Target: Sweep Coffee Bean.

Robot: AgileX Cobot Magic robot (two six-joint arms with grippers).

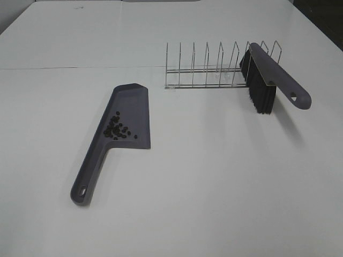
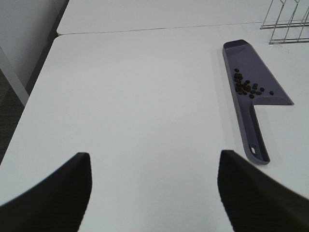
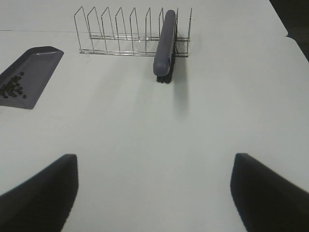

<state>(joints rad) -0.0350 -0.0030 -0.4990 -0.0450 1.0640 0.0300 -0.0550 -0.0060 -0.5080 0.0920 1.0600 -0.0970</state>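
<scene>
A cluster of dark coffee beans [image 1: 117, 128] [image 2: 247, 87] [image 3: 12, 90] lies inside a grey-purple dustpan [image 1: 133, 101] [image 2: 244, 55] [image 3: 36, 67] flat on the white table, its handle toward the front. A grey brush [image 1: 278, 75] [image 3: 165, 41] with black bristles stands propped in the right end of the wire rack. My left gripper [image 2: 152, 191] is open over bare table, well to the left of the dustpan. My right gripper [image 3: 153, 193] is open too, in front of the brush and apart from it. Neither gripper shows in the high view.
A wire rack [image 1: 206, 72] [image 3: 130, 31] [image 2: 287, 21] with several dividers stands behind the dustpan. A seam [image 1: 80, 68] joins two table tops at the back. The table's left edge [image 2: 36, 92] shows in the left wrist view.
</scene>
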